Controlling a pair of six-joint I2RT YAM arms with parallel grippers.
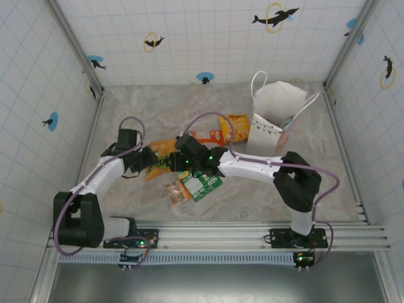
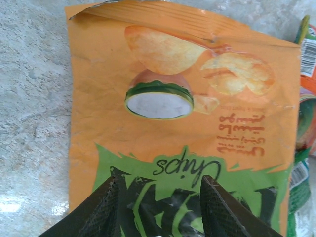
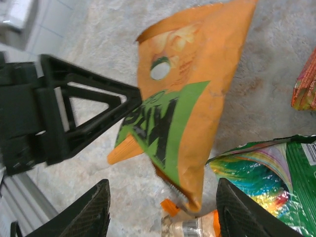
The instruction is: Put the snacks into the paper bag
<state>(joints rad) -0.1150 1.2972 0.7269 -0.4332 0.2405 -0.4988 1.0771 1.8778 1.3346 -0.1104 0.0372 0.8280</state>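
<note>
Right fingers (image 3: 94,210) apart, seemingly unladen

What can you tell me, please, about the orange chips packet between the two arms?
The orange chips packet is a glossy, crinkled foil-like bag printed with crisps, a dip bowl and a green band reading "Chips". It looks sealed and sits on the table's left part, beside a green packet. The left end effector has its fingertips at the green end, jaws apart; whether it grips is unclear.
</note>
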